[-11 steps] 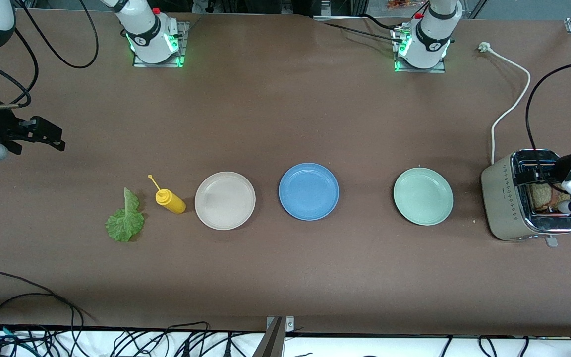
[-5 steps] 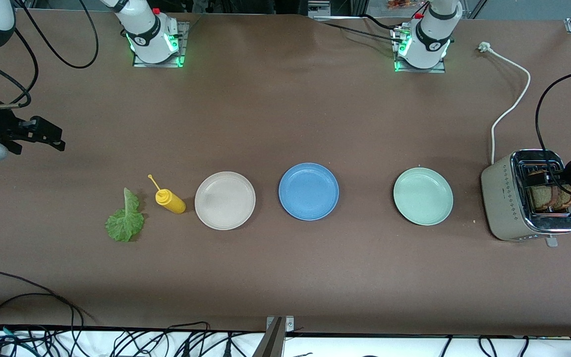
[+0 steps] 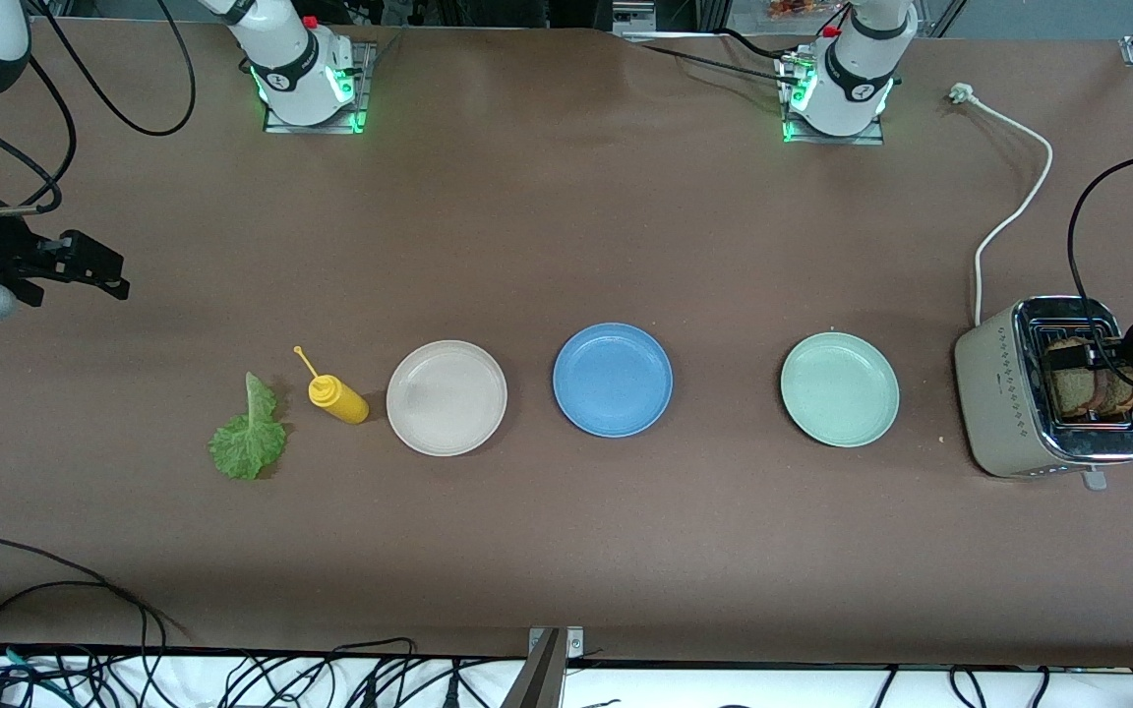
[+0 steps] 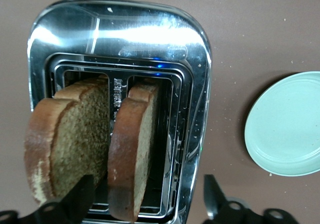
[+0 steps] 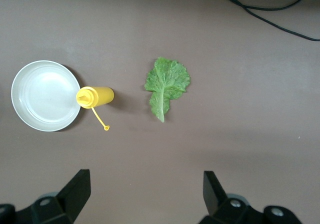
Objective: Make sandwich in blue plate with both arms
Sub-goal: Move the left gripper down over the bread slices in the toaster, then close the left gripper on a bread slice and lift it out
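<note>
Nothing sits on the blue plate (image 3: 612, 379) yet. Bread (image 4: 67, 141) waits in the toaster (image 4: 192, 84), with the open left gripper (image 4: 145, 204) above. Lettuce (image 5: 166, 86) lies under the open right gripper (image 5: 145, 196), which waits.

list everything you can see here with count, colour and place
bread slices: 2, brown, standing in the toaster's slots
toaster: 1, silver, at the left arm's end of the table
blue plate: 1, sky blue, mid-table, bare
green plate: 1, pale green, between blue plate and toaster
beige plate: 1, beige, beside the blue plate toward the right arm's end
squeeze bottle: 1, yellow, lying beside the beige plate
lettuce leaf: 1, green, on the table beside the bottle
power cord: 1, white, unplugged, running from the toaster
left tool: 1, black, open, over the toaster
right tool: 1, black, open, waiting over the table near the lettuce
</note>
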